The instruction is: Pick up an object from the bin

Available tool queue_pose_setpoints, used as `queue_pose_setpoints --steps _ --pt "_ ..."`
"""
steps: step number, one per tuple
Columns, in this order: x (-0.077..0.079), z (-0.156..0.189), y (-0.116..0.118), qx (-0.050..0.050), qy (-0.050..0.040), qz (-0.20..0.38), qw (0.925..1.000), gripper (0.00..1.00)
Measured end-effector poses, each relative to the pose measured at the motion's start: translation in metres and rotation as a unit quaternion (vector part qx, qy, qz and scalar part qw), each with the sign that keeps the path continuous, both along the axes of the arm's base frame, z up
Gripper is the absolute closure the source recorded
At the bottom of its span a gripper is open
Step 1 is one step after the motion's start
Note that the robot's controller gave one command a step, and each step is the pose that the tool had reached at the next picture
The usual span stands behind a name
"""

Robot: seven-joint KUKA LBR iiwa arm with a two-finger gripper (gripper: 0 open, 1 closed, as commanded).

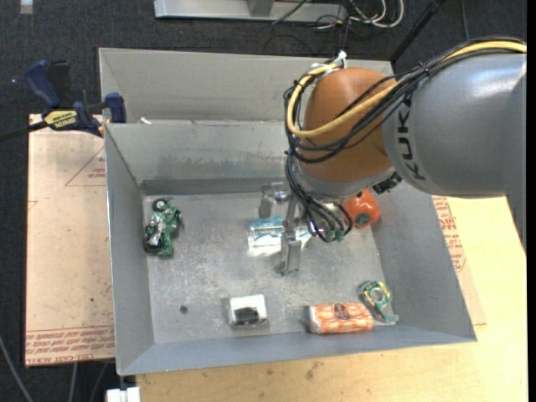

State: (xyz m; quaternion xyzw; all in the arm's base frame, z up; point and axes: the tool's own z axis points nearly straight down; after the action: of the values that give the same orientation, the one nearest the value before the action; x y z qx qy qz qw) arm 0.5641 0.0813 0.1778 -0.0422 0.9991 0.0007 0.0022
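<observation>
My gripper [281,229] hangs low over the middle of the bin, under the orange wrist cover. Its two metal fingers stand apart, one toward the back wall [272,199] and one toward the front [290,256]. A small clear and teal packet-like thing [266,238] lies on the bin floor between them, slightly to the left of their line. The fingers stand on either side of it and I cannot tell whether they touch it. An orange rounded thing [363,208] lies just right of the gripper, partly hidden by the arm.
A green and black toy [161,227] lies at the left wall. Near the front wall lie a small white box with a dark middle [248,311], an orange patterned packet [339,317] and a green and yellow ring-shaped piece [378,300].
</observation>
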Motion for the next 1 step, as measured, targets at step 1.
queue_pose_setpoints --steps 1 --pt "0.0044 -0.0081 0.0066 0.000 0.0002 0.004 1.0000 0.00"
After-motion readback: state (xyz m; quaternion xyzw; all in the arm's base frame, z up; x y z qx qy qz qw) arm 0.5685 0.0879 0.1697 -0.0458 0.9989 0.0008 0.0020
